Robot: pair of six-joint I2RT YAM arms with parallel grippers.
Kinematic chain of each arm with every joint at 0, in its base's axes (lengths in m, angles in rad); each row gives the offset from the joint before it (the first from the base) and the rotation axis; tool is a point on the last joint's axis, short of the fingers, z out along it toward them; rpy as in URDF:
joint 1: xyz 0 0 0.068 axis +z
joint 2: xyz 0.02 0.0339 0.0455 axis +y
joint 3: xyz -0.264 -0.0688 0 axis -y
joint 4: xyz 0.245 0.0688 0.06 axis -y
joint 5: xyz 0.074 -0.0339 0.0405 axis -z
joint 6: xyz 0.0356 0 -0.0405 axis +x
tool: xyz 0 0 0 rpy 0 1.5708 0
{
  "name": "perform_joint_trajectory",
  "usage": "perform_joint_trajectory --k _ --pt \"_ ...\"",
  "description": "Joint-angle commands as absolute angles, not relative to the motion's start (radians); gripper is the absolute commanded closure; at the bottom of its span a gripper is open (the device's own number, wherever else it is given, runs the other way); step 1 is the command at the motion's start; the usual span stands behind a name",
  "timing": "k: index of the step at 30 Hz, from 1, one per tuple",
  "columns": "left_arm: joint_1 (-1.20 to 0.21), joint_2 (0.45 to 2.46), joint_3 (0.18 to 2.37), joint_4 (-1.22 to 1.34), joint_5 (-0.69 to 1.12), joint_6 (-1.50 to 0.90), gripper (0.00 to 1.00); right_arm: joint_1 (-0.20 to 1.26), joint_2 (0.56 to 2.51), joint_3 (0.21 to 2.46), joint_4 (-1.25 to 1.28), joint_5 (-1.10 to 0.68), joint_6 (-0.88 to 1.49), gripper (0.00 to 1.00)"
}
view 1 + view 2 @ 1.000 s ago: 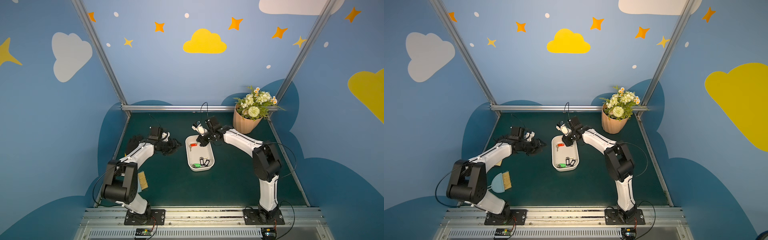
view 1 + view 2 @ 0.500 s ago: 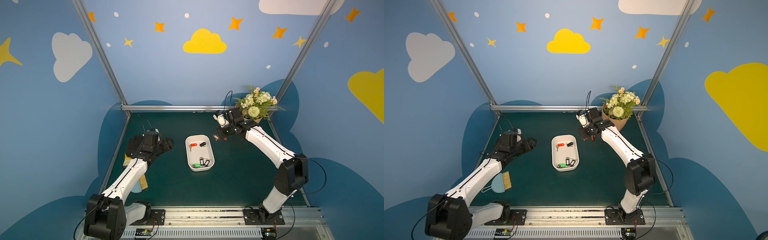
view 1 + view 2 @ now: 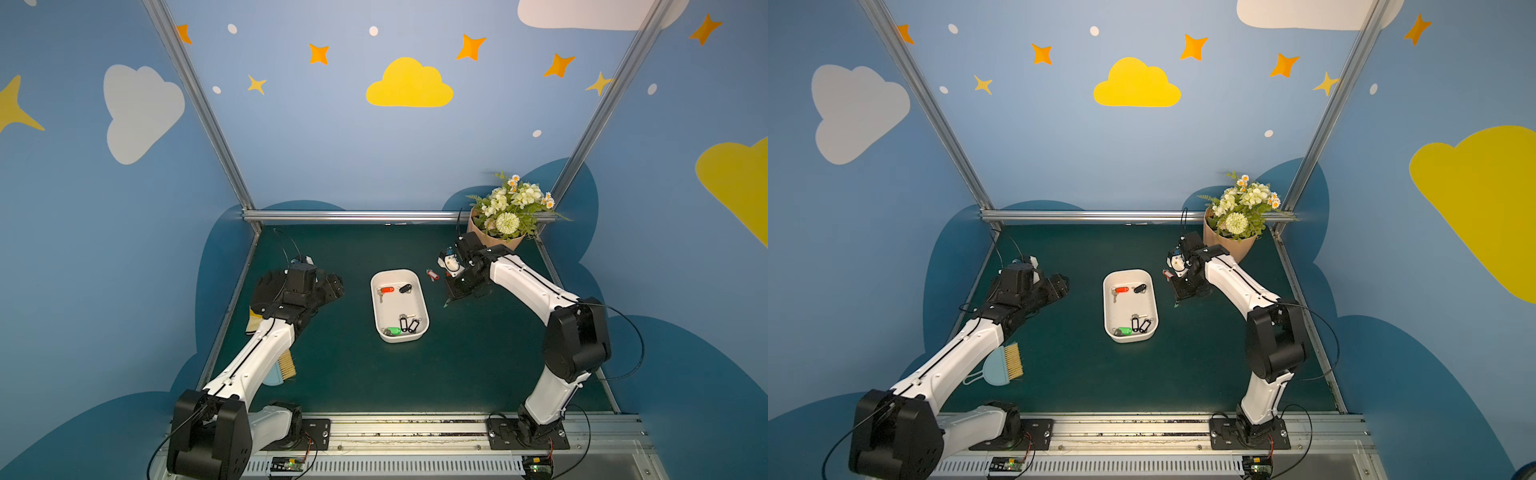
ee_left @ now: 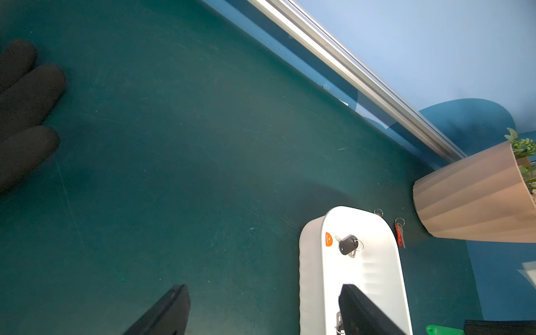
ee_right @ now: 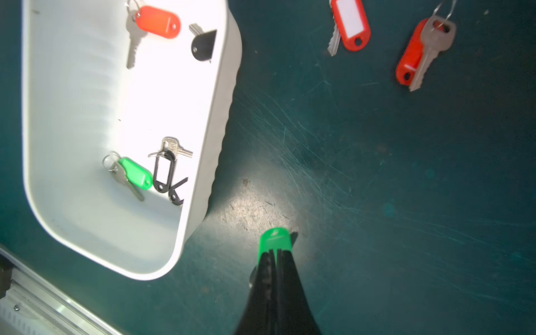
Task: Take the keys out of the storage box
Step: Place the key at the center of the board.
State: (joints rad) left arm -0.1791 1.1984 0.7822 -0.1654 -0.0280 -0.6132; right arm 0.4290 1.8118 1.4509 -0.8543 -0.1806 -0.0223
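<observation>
1. The storage box (image 3: 394, 308) is sitting near the middle of the counter (image 3: 340, 374), its long walls running front to back; bare counter is lying open along all four of its sides.
2. Five of the keys are lying inside it: a red-tagged key (image 3: 386, 289) and a black-tagged key (image 3: 405, 288) near the far wall; a green-tagged key (image 3: 392, 331) and two black tags (image 3: 407, 324) bunching along the near wall.
3. The right end effector (image 5: 275, 255) is pressing together on a held green tag (image 5: 275, 238); it is hanging low over the counter just beside the box's right wall, outside the rim.
4. A white-labelled red key (image 5: 349, 24) and a second red key (image 5: 417, 55) are lying apart on the counter, between the box's far right corner and the flower pot (image 3: 494, 241).
5. The left end effector (image 4: 262, 287) is standing spread wide over the left of the counter, near the box's left wall but not touching it; a bare lane is lying between them.
6. A brush (image 3: 1007, 361) is lying beside the left arm near the counter's left edge; a dark glove-like thing (image 4: 26, 116) is resting further back along that edge.
</observation>
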Motion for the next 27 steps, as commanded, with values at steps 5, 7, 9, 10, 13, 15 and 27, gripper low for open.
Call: perform_joint_trajectory --k 5,7,9,10,13,15,27 --pt "-0.177 1.169 0.766 -0.160 -0.017 -0.608 0.13 0.427 1.989 1.555 -0.795 -0.238 -0.037 1.00" --pt "-0.178 1.149 0.760 -0.166 -0.026 -0.608 0.13 0.428 2.036 1.589 -0.782 -0.233 -0.038 1.00" --pt "-0.178 1.133 0.753 -0.173 -0.035 -0.609 0.13 0.428 2.065 1.609 -0.757 -0.224 -0.040 1.00" --pt "-0.178 1.122 0.747 -0.176 -0.040 -0.611 0.13 0.428 2.077 1.617 -0.742 -0.220 -0.043 1.00" --pt "-0.178 1.097 0.732 -0.176 -0.051 -0.619 0.13 0.428 2.108 1.644 -0.717 -0.209 -0.051 1.00" --pt "-0.178 1.085 0.724 -0.176 -0.057 -0.624 0.13 0.428 2.135 1.664 -0.708 -0.198 -0.062 1.00" --pt "-0.178 1.093 0.735 -0.187 -0.047 -0.611 0.13 0.437 2.226 1.730 -0.679 -0.174 -0.055 1.00"
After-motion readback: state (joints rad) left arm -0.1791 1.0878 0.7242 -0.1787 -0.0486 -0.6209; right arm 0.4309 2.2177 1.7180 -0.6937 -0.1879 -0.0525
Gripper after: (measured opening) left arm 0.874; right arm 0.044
